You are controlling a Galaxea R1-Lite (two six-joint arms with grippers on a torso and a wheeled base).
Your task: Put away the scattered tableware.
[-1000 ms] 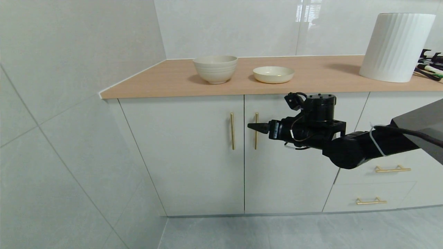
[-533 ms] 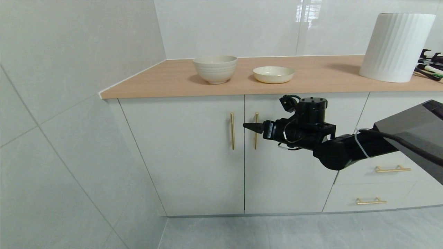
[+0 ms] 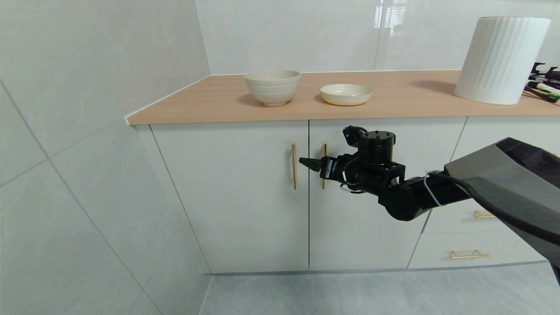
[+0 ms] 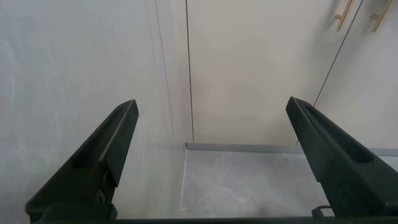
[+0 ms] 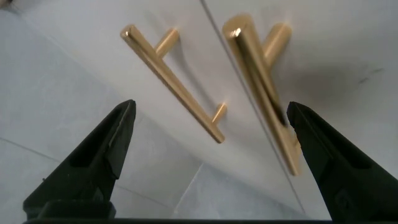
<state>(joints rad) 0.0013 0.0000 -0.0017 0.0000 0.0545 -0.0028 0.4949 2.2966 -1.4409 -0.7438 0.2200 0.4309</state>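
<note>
A ribbed beige bowl [image 3: 272,87] and a shallow cream dish [image 3: 345,94] stand side by side on the wooden counter [image 3: 197,103]. Below them, my right gripper [image 3: 305,162] is held level in front of the two cabinet doors, its tip between the left gold handle [image 3: 293,165] and the right gold handle [image 3: 324,151]. In the right wrist view, the right gripper [image 5: 211,111] is open, with both handles [image 5: 174,84] [image 5: 261,87] close ahead between its fingers. My left gripper [image 4: 211,107] is open and holds nothing, held level well back from the cabinet doors.
A tall white ribbed container [image 3: 501,59] stands on the counter's right end, with dark utensils [image 3: 542,85] beyond it. Drawers with gold handles [image 3: 469,254] sit at the lower right. A tiled wall [image 3: 87,175] closes the left side.
My right arm has moved left and closer to the cabinet doors; its tip went from just left of the right-hand handle further toward the left-hand one. Bowl and dish have not moved.
</note>
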